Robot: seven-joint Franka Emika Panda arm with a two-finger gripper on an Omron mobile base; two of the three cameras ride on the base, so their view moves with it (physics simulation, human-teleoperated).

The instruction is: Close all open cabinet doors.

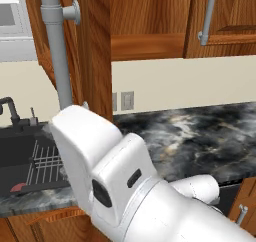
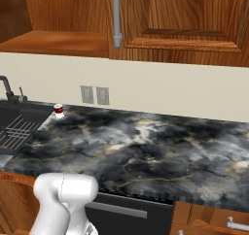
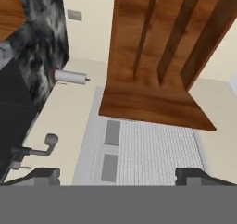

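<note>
One of the cabinet doors (image 1: 95,51) stands swung out toward me at the upper left of the left base view, its long grey bar handle (image 1: 56,56) running down to just above my arm. Beside it the cabinet's inside and bottom shelf (image 2: 63,40) lie bare. The neighbouring cabinet door (image 2: 185,20) is flush, with its handle (image 2: 116,15) at its left edge. In the hand view my gripper (image 3: 119,177) is open with nothing between its fingertips (image 3: 44,176), and reddish-brown cabinet wood (image 3: 152,56) hangs ahead; I cannot tell which door it is.
A dark marble counter (image 2: 146,146) runs below the wall cabinets. A black sink (image 1: 25,161) with a faucet (image 3: 39,146) lies at the left. A small red can (image 2: 58,111) stands near wall outlets (image 2: 95,95). A paper towel roll (image 3: 70,77) and a white window (image 3: 139,153) show ahead.
</note>
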